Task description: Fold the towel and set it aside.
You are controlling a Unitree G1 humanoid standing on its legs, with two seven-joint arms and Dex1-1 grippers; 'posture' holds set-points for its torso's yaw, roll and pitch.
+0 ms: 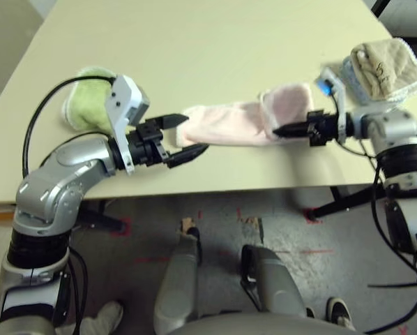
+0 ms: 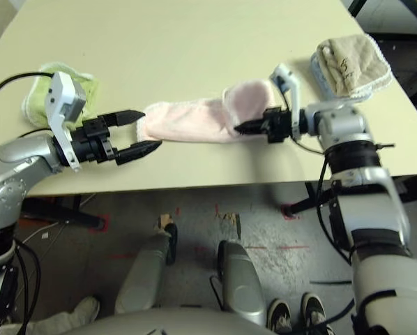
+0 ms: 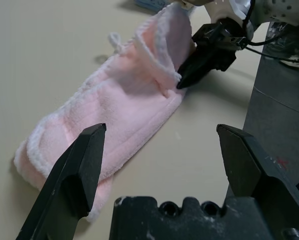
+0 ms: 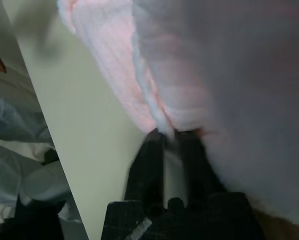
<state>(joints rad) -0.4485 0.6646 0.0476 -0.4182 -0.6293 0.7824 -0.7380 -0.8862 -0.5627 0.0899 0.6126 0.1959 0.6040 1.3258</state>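
The pale pink towel [image 1: 229, 125] lies as a long narrow strip along the table's front edge, with white edging showing. Its right end is lifted and curled back over itself. My right gripper [image 1: 277, 130] is shut on the edging of that raised end, and in the right wrist view its fingers [image 4: 157, 150] pinch the white hem. My left gripper [image 1: 193, 134] stands open at the strip's left end, one finger above the cloth and one toward the table edge, holding nothing. In the left wrist view the towel [image 3: 124, 100] stretches away toward the right gripper [image 3: 182, 82].
A light-green fluffy cloth [image 1: 86, 98] sits behind my left wrist. A beige towel with a blue layer [image 1: 383, 66] rests at the table's right corner behind my right arm. The tan table [image 1: 215, 42] stretches far back; its front edge is just below the towel.
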